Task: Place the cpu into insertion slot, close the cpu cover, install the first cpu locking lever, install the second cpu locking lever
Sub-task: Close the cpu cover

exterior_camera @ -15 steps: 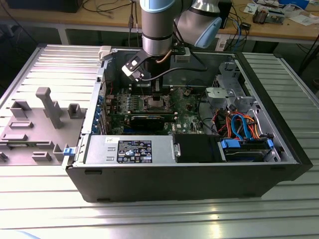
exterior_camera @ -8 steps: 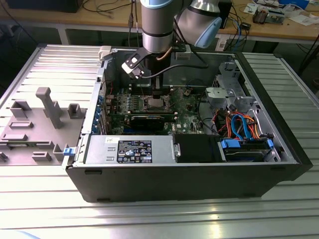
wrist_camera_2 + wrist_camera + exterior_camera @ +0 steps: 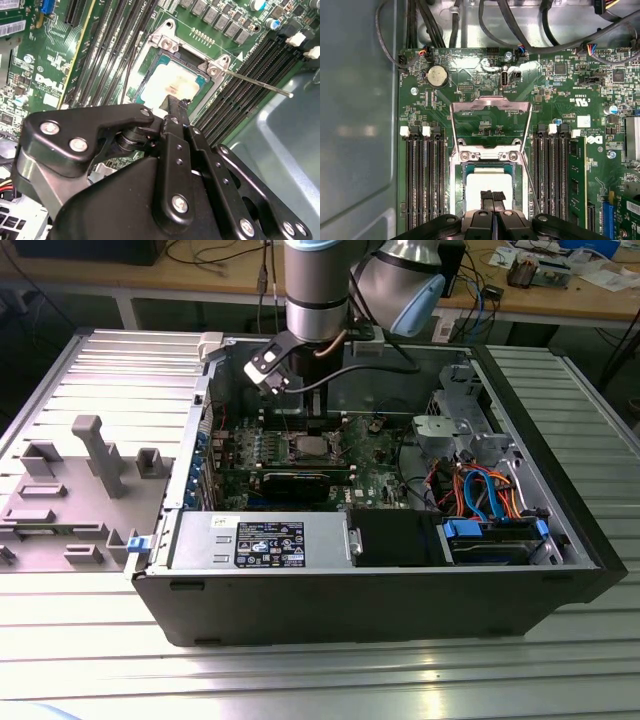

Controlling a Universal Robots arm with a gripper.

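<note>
Hovering just over the cpu (image 3: 487, 182) in the insertion slot (image 3: 456, 180), the gripper (image 3: 492, 195) is pinched closed, empty (cpu cover (image 3: 490, 104) raised).

In the exterior view a ribbed, silvery metal desk (image 3: 300, 680) is seen. A black computer case (image 3: 350, 605) is laid on its side in the middle of it, open on top. A grey fixture plate (image 3: 60, 510) with upright blocks is set just beside the case, on the exterior view's left.
</note>
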